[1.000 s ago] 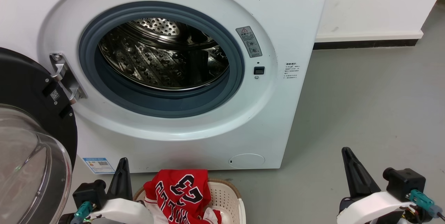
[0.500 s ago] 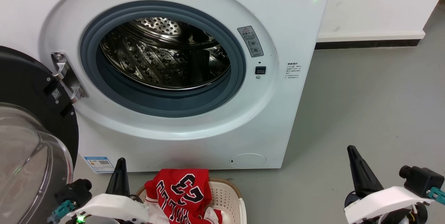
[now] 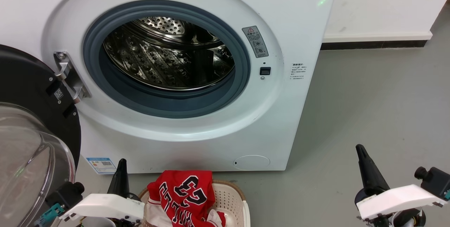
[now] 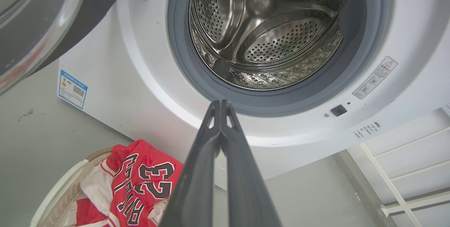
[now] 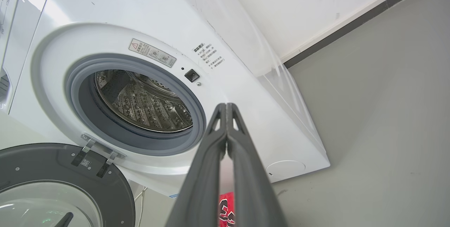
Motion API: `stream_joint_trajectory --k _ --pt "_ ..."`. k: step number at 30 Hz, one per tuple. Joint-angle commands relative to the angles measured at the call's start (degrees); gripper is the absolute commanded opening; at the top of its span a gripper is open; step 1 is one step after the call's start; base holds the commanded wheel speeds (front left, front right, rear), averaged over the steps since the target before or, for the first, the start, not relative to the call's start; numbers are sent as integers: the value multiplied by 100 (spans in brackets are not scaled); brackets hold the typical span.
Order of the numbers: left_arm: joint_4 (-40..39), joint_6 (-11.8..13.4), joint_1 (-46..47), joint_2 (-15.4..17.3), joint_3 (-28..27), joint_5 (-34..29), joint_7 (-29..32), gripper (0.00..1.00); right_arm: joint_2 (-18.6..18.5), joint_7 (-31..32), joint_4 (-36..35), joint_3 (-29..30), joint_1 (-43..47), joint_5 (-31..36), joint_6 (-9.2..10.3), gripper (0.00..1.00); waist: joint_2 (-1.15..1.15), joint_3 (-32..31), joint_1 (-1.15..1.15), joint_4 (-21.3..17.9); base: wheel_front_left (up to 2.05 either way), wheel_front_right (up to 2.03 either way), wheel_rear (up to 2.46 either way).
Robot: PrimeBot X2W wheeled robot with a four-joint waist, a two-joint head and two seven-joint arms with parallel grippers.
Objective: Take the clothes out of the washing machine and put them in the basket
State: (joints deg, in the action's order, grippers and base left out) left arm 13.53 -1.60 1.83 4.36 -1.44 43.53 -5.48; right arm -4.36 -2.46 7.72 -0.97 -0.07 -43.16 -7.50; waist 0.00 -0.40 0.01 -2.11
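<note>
Before the washer (image 3: 299, 26), clothes (image 3: 182, 195) lie in the basket (image 3: 230, 193); left gripper (image 4: 220, 103) and right gripper (image 5: 226, 104) are pressed together, empty; drum (image 3: 165, 58) should be inspected for leftovers

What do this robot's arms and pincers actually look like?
The left gripper and right gripper each have two long, dark grey fingers tapering to points. Behind them sit white casings with black knobs; a teal plug shows at the left one.
</note>
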Motion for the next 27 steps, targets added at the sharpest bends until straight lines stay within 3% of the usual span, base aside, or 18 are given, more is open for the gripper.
stream_joint_trajectory --k 1,27 --pt "-64 -57 182 -6 -43 235 59 0 -44 31 -24 23 -197 -253 0 0 0 1 -1 5 0 0 0" --pt "-19 -268 299 -59 -231 2044 510 0 -66 269 222 184 -366 -2182 0 0 0 19 -1 67 0 0 0"
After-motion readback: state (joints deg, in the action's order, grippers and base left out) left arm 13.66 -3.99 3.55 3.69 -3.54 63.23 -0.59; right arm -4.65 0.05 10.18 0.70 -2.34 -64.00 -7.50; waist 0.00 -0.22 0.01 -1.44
